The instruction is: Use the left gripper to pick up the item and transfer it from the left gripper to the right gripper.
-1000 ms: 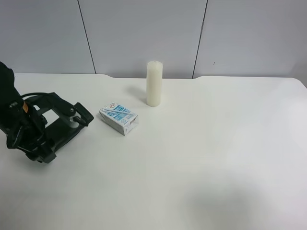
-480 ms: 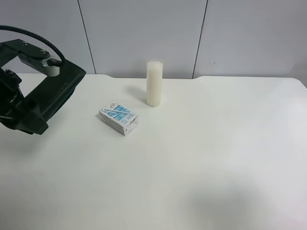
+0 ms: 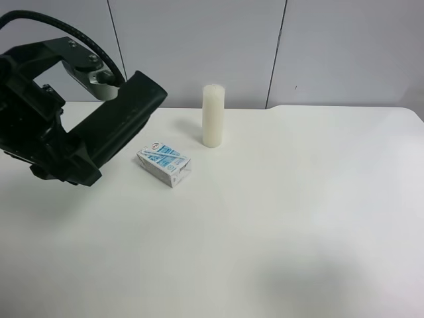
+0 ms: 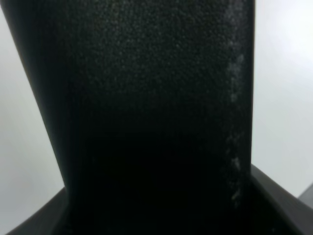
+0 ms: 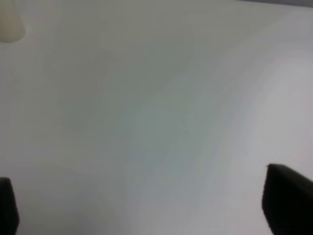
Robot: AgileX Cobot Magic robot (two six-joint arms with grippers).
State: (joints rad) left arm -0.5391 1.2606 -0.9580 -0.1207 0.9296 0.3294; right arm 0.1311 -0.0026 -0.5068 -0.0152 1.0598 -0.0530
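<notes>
The item, a very dark green pouch (image 3: 126,112), is held off the table by my left gripper (image 3: 69,156), on the arm at the exterior high view's left. The gripper is shut on the pouch's lower end. The pouch slants up toward the candle, with its free end above and left of the carton. In the left wrist view the pouch (image 4: 146,98) fills the frame, its stitched seam along one side. My right gripper (image 5: 146,200) is open and empty over bare table. It does not show in the exterior high view.
A small blue-white carton (image 3: 165,163) lies on the white table (image 3: 285,218) just right of the held pouch. A white pillar candle (image 3: 212,115) stands behind it, and its base shows in the right wrist view (image 5: 10,24). A grey panelled wall backs the table.
The left gripper has lifted the pouch off the table at the left and carried it up and to the right, toward the carton. The carton and candle have not moved.
</notes>
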